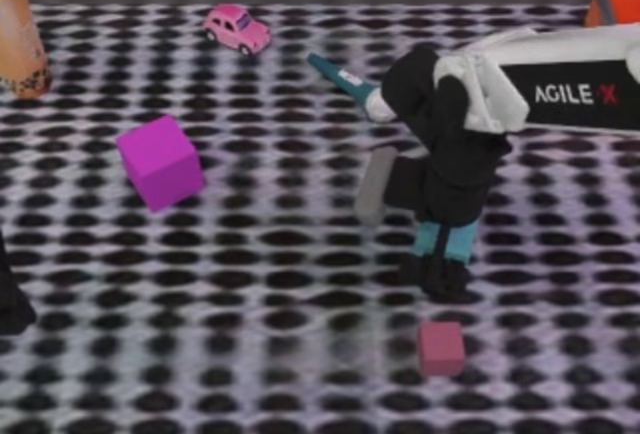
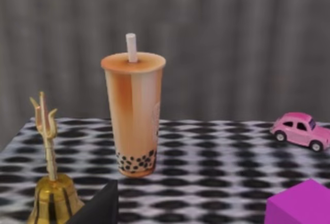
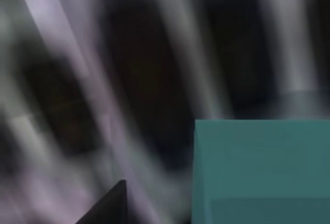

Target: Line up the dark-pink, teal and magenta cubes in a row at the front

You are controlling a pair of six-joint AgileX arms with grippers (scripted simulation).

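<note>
Table (image 1: 300, 284): black-and-white dotted cloth, grey curtain behind
Magenta cube (image 1: 159, 162): largest, matte, left of centre
Teal cube (image 1: 447, 240): mid-sized, at right gripper (image 1: 445, 254) right of centre
Dark-pink cube (image 1: 441, 347): smallest, just in front of right gripper
Left gripper (image 1: 10, 299): parked at left edge, fingers unreadable
Left wrist: bubble tea (image 2: 133, 113), gold bell (image 2: 53, 193)

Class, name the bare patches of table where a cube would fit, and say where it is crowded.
Free: the front strip between the magenta cube and the dark-pink cube. Crowded: centre-right, where the right gripper is at the teal cube, and the back edge with the toy car.
</note>
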